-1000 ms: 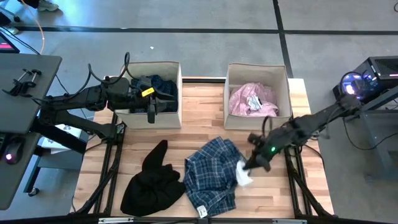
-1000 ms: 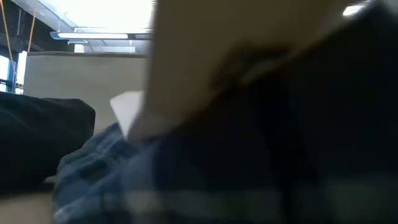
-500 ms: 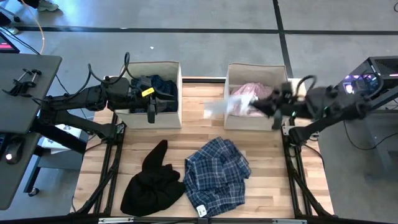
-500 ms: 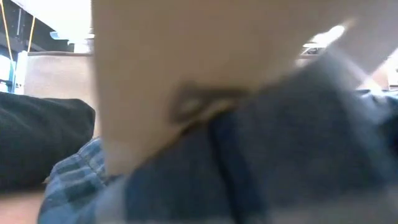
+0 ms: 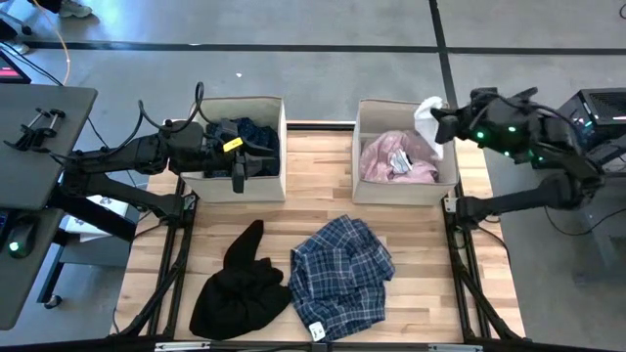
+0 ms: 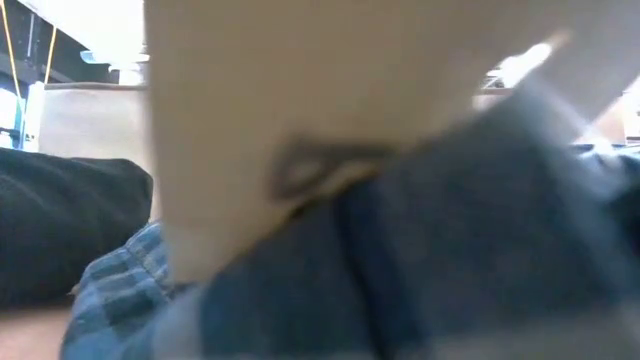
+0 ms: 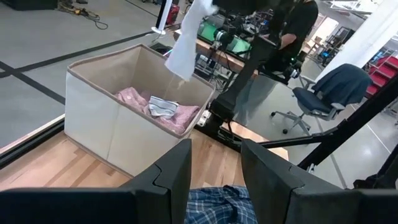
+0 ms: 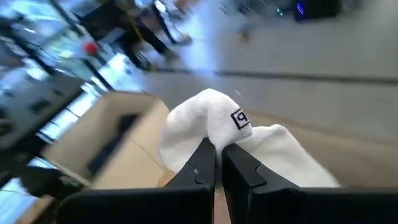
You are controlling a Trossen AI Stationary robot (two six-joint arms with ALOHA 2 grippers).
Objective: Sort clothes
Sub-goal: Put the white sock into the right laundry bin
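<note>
Grey floor surrounds a slatted wooden worktop [image 5: 313, 196] carrying two beige bins at its far edge. On the worktop lie a black garment [image 5: 238, 284] and, just beside it, a blue-white plaid shirt [image 5: 339, 272] — both unsorted. The right bin [image 5: 358, 152] holds a pale pink shirt [image 5: 396, 156]; the left bin [image 5: 264, 181] holds dark items, which suggests sorting by shade.

The right gripper [image 5: 437, 117] hangs over the right bin's far corner, jaws pressed onto a white sock [image 8: 211, 127] (folded, dangling above the bin) — judged ready for release there. The left gripper [image 5: 238, 178] waits at the left bin's front wall, jaws partly open, holding nothing.
</note>
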